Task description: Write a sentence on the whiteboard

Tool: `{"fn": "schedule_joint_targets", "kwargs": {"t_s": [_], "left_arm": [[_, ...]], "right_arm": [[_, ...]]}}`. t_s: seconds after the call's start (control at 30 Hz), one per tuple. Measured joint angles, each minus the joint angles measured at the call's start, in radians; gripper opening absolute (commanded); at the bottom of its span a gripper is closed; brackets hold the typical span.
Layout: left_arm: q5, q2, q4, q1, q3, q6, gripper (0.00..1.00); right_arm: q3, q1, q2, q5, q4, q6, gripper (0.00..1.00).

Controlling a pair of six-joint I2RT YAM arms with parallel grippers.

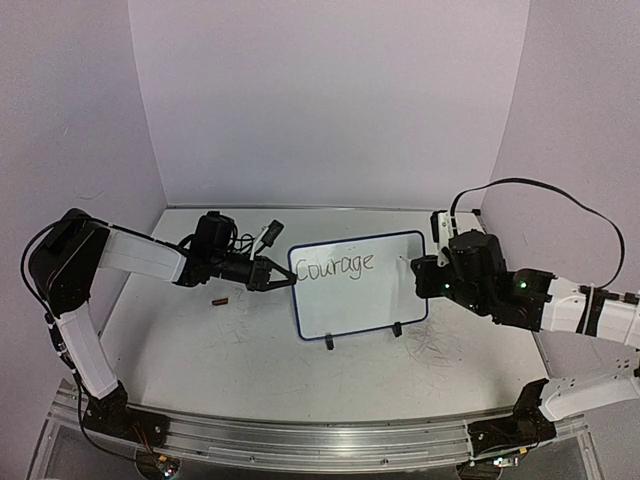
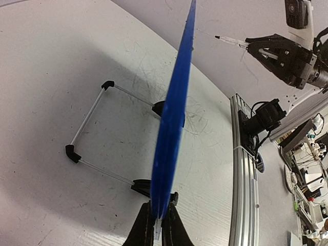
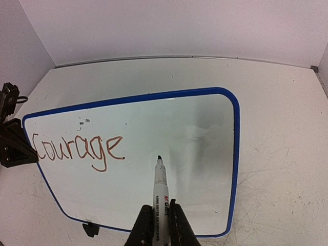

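— Where's the board?

— Middle of the overhead view. It's a small rectangular whiteboard with a thin dark-blue rounded frame. It stands on two small black feet on the pale, scratched tabletop. The left wrist view shows a thin wire stand with black corners to the left of the board's edge.

— Anything written on it?

— The sentence is just one handwritten word, "Courage", in dark, reddish-looking strokes. It sits in the left half of the board, and the right half is bare.

— And the arms?

— The left gripper comes in from the left of the overhead view. Its fingers are pinched tight on the board's left blue edge, about halfway up. The right gripper is clamped around a white-barrelled marker with a black tip, at the bottom centre of its own view.

— Can you read the marker's label?

— There's a red "M" and a line of dark print down the barrel, too small for me to make out.

— Is the tip on the board?

— It points at the board just below and to the right of the "e". I can't tell if it's actually touching.

— Anything else?

— A small reddish-brown stub lies on the table left of the board, under the left arm. An aluminium rail runs along the bottom of the frame.
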Motion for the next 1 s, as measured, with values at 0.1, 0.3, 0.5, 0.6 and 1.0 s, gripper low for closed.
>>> {"fn": "schedule_joint_targets", "kwargs": {"t_s": [0.1,0.3,0.5,0.6,1.0], "left_arm": [[0.0,0.0,-0.01,-0.001,0.005,0.006,0.0],[-0.002,0.0,-0.032,-0.003,0.016,0.017,0.0],[-0.012,0.0,-0.072,-0.012,0.038,0.036,0.0],[-0.015,0.0,-0.076,-0.012,0.039,0.038,0.0],[-0.018,-0.004,-0.083,-0.013,0.039,0.043,0.0]], "right_arm": [[0.0,-0.007,0.015,-0.017,0.0,-0.007,0.0],[0.0,-0.011,0.038,-0.024,0.0,-0.012,0.0],[0.005,-0.017,0.053,-0.034,0.007,-0.032,0.0],[0.007,-0.017,0.059,-0.036,0.018,-0.037,0.0],[0.071,-0.017,0.139,-0.036,0.05,-0.064,0.0]]}}
